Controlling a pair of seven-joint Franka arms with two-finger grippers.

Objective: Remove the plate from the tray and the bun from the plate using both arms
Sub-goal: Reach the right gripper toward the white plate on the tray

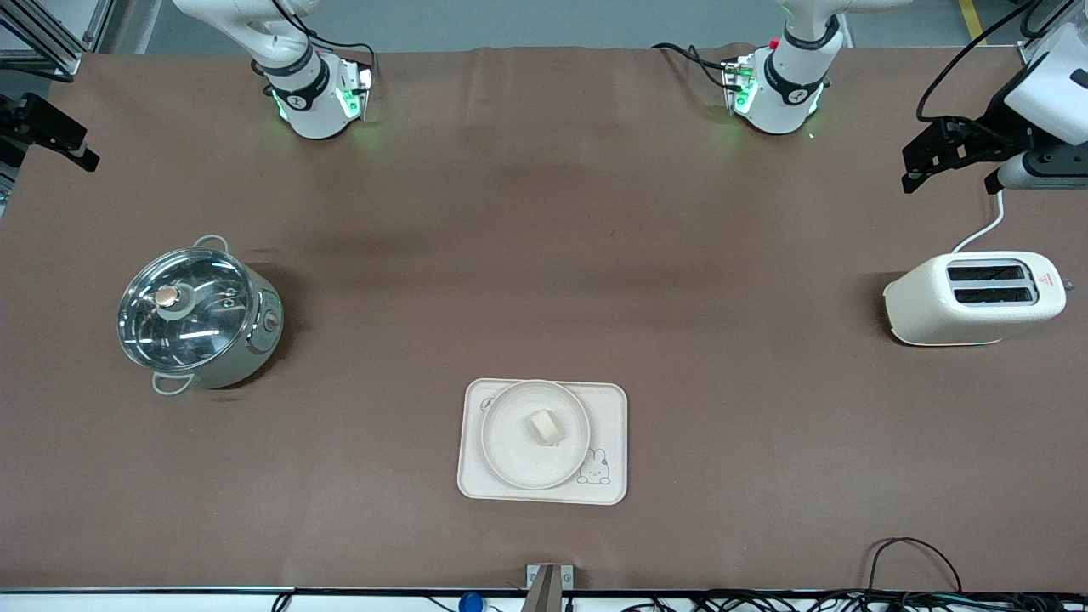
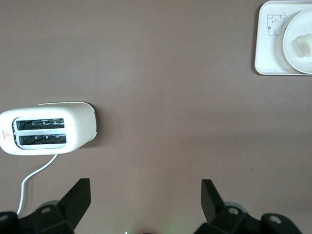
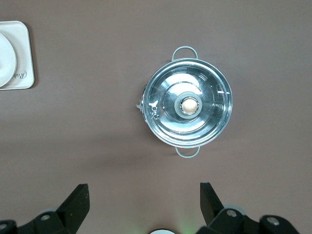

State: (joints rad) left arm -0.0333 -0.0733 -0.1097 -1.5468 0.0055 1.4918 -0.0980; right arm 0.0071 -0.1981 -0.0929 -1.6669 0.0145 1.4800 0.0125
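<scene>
Front view: one bun (image 1: 545, 427), pale cream block, lies on one round beige plate (image 1: 510, 455), plate on tray (image 1: 610, 442). Left wrist view cuts plate and bun at the frame edge. Left gripper (image 2: 145, 194) over toaster (image 1: 974, 297), right gripper (image 3: 144, 195) over pot (image 1: 197, 314); both spread wide, empty.

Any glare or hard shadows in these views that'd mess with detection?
Front view: bright ceiling reflections streak the pot's glass lid; pot and toaster cast soft shadows. Right wrist view: same lid mirror-bright. Left wrist view: even light, bun pale against plate, low contrast.
</scene>
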